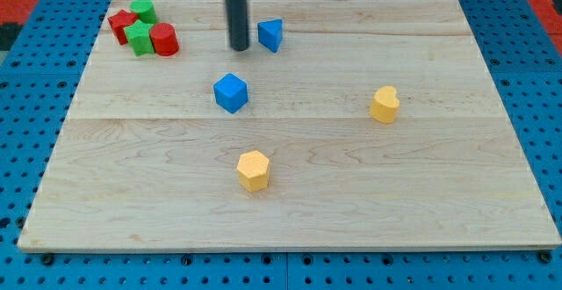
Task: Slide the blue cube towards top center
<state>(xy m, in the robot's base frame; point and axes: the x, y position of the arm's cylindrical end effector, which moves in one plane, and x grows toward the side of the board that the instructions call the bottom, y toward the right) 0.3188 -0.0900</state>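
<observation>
A pale wooden board [421, 193] of lengthwise planks is lying on a blue pegboard surface [26, 79]. A blue triangular block [270, 34] is sitting near the view's top centre. At the top left, four blocks are clustering, touching or nearly so: a green block [144, 10] at the top, a red block [122, 25] at its lower left, a green star-like block [139, 38] below, and a red cylinder [164, 39] just right of that. A yellow hexagonal block [253, 170] is resting low of centre. A yellow rounded block [385, 104] is standing well apart toward the view's right.
</observation>
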